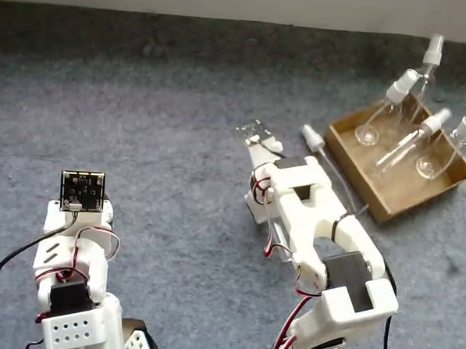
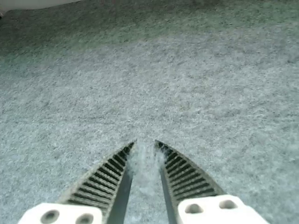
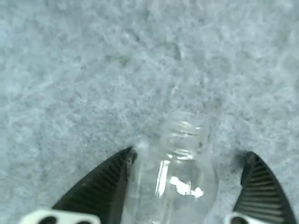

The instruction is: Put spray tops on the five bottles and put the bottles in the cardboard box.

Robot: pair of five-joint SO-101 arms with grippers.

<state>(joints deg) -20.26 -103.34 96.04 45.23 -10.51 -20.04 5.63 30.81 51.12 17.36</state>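
Grey felt-like carpet (image 1: 142,123) covers the whole table. The cardboard box (image 1: 354,177) sits far right with four capped bottles (image 1: 392,112) leaning in it. The last bottle (image 3: 184,172), clear and still topless, lies left of the box, its threaded neck pointing away from the right gripper (image 3: 187,154). That gripper's jaws are spread wide to either side of the glass, with nothing clamped yet; one finger may just brush it, though I can't be sure. The loose spray top (image 1: 311,136) lies between this bottle and the box, its dip tube trailing toward the near side. The left gripper (image 2: 145,144) rests near left, fingers drawn almost together on nothing.

The step in hand looks like securing the bottle. I'd close low on the body, not the neck, so the threads stay free, and squeeze gently, since the round glass could roll or squirt out.
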